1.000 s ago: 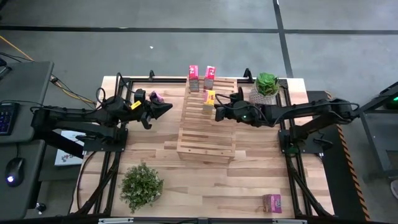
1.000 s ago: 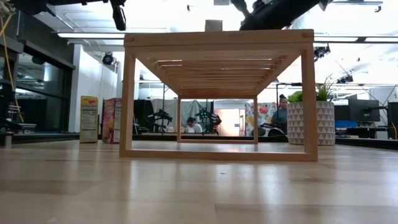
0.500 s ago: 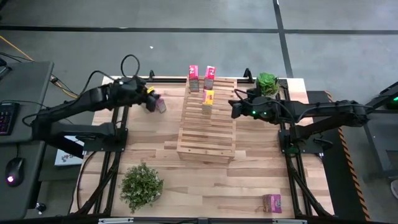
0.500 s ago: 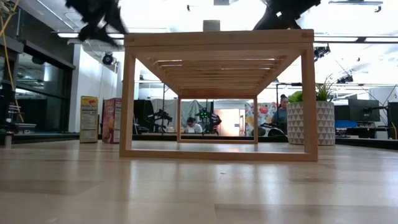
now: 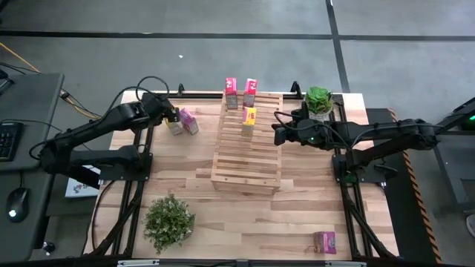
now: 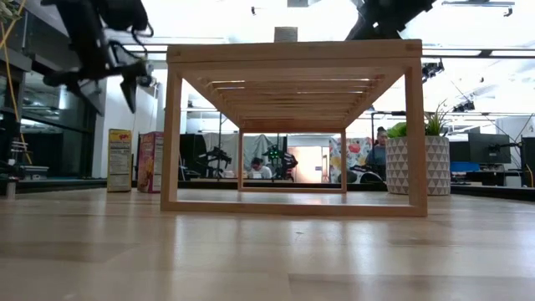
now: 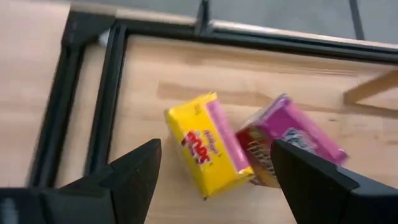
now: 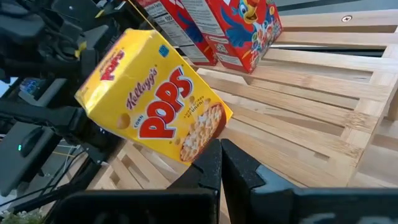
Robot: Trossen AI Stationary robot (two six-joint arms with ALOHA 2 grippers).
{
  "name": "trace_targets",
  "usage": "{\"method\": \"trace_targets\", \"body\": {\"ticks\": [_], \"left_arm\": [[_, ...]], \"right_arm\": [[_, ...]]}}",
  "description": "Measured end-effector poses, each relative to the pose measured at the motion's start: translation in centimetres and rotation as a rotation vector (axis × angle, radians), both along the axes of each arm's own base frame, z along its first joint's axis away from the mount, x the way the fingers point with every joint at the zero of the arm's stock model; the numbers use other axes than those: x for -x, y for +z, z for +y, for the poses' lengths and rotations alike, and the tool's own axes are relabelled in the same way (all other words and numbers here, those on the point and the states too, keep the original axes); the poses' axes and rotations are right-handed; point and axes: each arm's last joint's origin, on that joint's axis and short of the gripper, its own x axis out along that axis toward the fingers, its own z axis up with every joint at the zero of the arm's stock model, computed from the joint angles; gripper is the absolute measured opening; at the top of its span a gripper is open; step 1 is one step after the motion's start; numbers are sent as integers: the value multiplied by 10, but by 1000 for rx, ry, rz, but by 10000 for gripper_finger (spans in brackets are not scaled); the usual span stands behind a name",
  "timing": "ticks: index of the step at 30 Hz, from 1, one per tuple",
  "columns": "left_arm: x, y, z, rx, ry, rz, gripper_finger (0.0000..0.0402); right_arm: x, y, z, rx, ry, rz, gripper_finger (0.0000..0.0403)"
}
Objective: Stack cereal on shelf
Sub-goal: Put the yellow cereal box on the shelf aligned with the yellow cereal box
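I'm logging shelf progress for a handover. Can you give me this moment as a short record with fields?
shelf: mid-table
on shelf: yellow box and two red boxes at the far end
off shelf: yellow and pink boxes at far left, pink box at near right
left pincer: open above the far-left boxes
right pincer: shut, empty, beside the shelf

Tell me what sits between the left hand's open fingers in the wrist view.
Left hand: yellow cereal box and magenta box on bare tabletop, left wrist view.
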Motion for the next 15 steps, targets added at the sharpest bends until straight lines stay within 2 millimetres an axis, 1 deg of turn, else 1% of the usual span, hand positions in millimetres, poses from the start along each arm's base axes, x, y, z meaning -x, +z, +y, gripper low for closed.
{"method": "trace_targets", "body": {"ticks": [3,7,11,15], "left_arm": [[0,-16,1,14,72,-42,294],[-2,-27,3,-9,125,-94,294],[-3,-29,5,-28,148,-110,294],[-5,-33,6,-19,151,-82,294]], "right_arm": [[0,0,0,1,1,2,0],[0,0,0,1,1,4,0],[0,-1,0,1,2,5,0],[0,-1,0,1,2,6,0]]}}
